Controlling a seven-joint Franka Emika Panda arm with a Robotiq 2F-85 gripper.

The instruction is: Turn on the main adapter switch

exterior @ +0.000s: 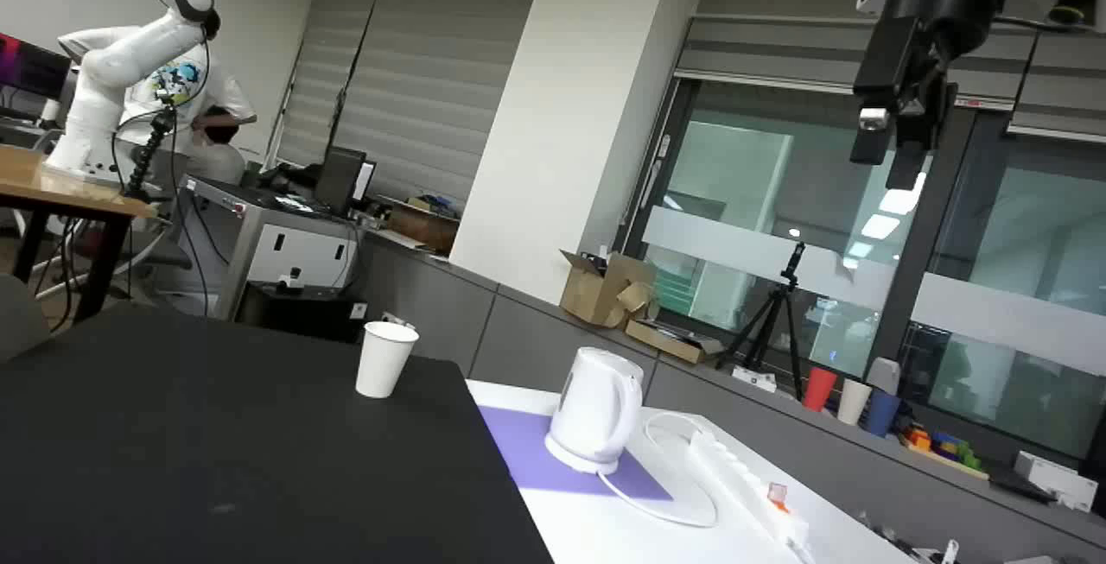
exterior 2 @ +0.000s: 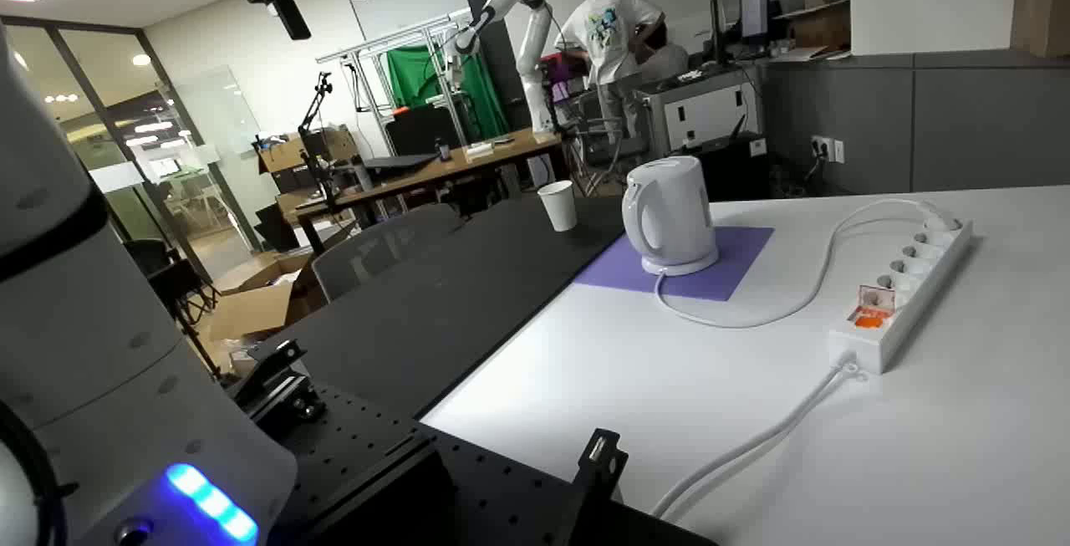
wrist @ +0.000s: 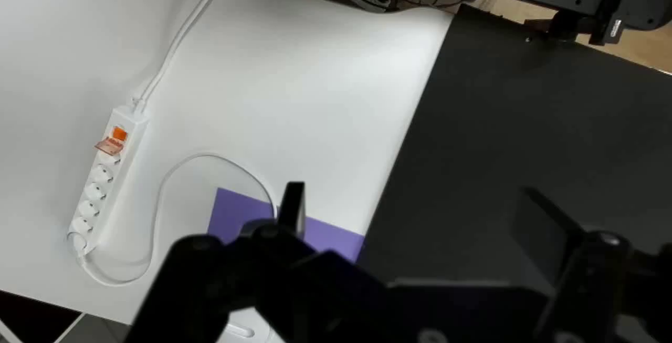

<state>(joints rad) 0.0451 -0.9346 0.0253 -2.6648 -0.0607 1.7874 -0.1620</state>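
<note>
The main adapter, a long white strip (exterior: pixel 734 478) (exterior 2: pixel 913 302) (wrist: pixel 116 177), lies flat on the white table. Near one end it has an orange switch (exterior 2: pixel 871 320) (wrist: pixel 119 133) with a clear reddish flap (exterior: pixel 778 491) (exterior 2: pixel 876 297) (wrist: pixel 109 146) standing raised beside it. Whether the switch is on or off cannot be told. My gripper (exterior: pixel 888 160) (exterior 2: pixel 328 11) (wrist: pixel 412 189) is open and empty, high above the table. In the wrist view its fingers are wide apart, and the adapter lies to their left, well away from them.
A white jug (exterior: pixel 592 408) (exterior 2: pixel 669 216) stands on a purple sheet (exterior: pixel 518 447) (exterior 2: pixel 744 253) (wrist: pixel 331 235). Its cord (exterior 2: pixel 815 287) (wrist: pixel 156 217) loops to the adapter's far end. A paper cup (exterior: pixel 384 361) (exterior 2: pixel 558 206) stands on the black surface (exterior: pixel 259 443) (wrist: pixel 499 122).
</note>
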